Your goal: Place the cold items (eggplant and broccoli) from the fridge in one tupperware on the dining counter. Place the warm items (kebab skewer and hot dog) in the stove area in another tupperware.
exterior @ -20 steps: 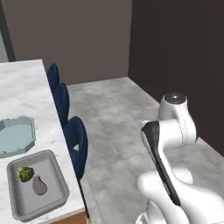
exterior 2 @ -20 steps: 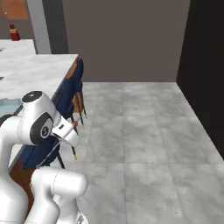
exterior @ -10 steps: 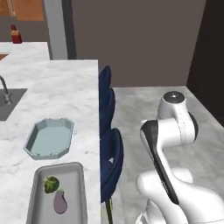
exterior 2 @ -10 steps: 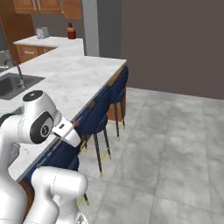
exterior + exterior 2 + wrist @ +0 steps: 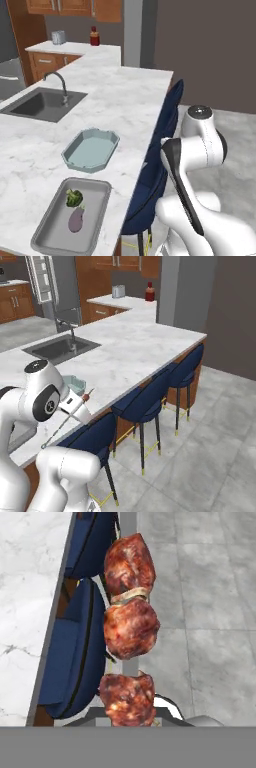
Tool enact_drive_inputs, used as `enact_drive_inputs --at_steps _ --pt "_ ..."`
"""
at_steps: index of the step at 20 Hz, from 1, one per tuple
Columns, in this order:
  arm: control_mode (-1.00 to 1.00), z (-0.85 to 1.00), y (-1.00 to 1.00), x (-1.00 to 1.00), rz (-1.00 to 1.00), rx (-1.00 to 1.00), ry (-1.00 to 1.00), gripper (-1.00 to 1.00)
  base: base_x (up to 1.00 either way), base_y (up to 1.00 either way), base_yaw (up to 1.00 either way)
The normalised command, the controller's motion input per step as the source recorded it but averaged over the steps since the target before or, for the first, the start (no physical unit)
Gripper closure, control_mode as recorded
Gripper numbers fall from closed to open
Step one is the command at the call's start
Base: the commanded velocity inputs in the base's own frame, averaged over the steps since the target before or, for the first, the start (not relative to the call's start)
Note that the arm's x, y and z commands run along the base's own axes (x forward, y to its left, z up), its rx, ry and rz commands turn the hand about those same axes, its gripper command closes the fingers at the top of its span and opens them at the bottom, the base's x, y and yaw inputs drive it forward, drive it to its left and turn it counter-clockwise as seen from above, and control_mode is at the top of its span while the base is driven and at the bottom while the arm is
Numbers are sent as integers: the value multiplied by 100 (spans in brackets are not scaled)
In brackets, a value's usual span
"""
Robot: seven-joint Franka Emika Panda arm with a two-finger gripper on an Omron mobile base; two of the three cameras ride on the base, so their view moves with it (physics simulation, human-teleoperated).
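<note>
White marble surface (image 5: 125, 100) with two containers near its front edge, seen from the left base view. A grey rectangular tupperware tray (image 5: 47, 235) lies closest to the camera and holds a small green broccoli floret (image 5: 74, 197) and, just beside it, a purple eggplant (image 5: 76, 220); the two lie side by side in the same tray. Beyond it, near but apart, sits a pale blue-green octagonal tupperware (image 5: 91, 150). Farther back on the surface are a dark recessed sink (image 5: 40, 103) with a curved metal faucet (image 5: 59, 85).

The kebab skewer (image 5: 129, 629), three browned chunks of meat threaded on a thin stick, is gripped in the claw, which is clenched on it; in the hand view the meat runs up the middle of the frame, above the grey tiled floor (image 5: 210, 612) and next to the dark blue padded stools (image 5: 75, 657) lined along the surface's edge. In the right base view the skewer's thin stick (image 5: 67, 418) slants across the front of the white arm, its reddish tip pointing toward the surface, seen against the white marble. A red bottle (image 5: 149, 292) and a small metal toaster (image 5: 118, 291) stand on the far rear counter.
</note>
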Motion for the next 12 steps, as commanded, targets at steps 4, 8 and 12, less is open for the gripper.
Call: enact_drive_inputs --at_steps 4,8,12 --pt "100 0 0 0 0 0 0 100 26 1 56" --pt "-100 0 13 8 23 0 12 100 8 5 27" --pt "-100 24 44 63 37 0 22 100 0 0 0"
